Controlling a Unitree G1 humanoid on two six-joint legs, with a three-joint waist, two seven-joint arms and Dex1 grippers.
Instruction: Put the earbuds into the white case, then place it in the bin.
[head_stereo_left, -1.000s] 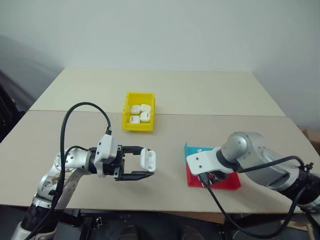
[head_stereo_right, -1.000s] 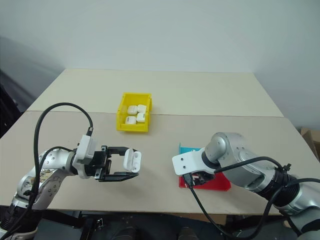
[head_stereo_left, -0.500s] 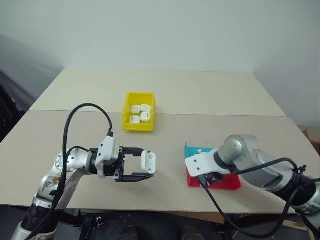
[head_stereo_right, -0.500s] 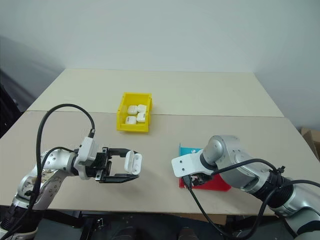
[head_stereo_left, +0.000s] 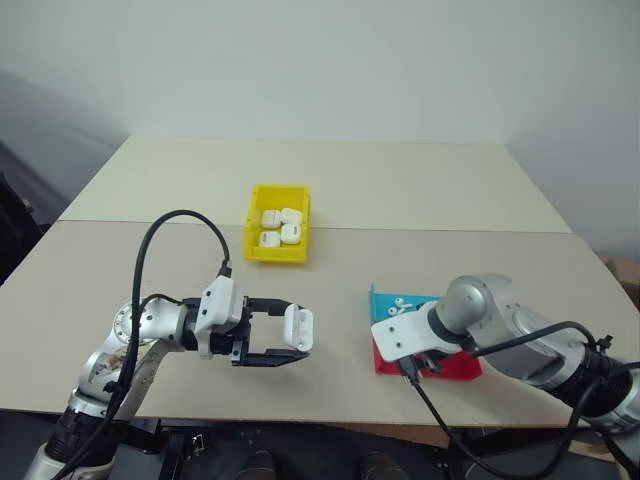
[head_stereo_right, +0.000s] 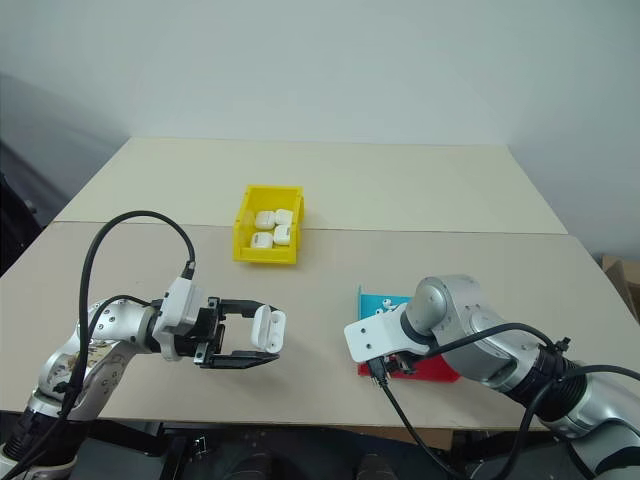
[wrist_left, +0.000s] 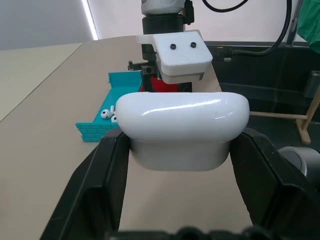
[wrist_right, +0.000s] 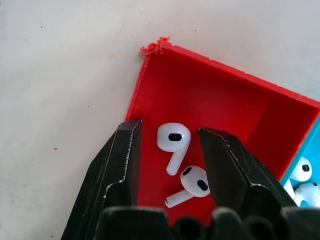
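Gleaming rounded white case (wrist_left: 184, 128), matte-black tool (head_stereo_left: 292, 342).

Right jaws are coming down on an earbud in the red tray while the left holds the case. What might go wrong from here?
1. Two tiny white plastic earbuds lie close together in the shallow red plastic tray; closing the right gripper may nudge the second earbud or pinch both.
2. The jaws straddle the rounded head, so the glossy earbud could squirt out.
3. The left gripper holds the glossy white rounded case by its sides; pushing an earbud in might shift it.
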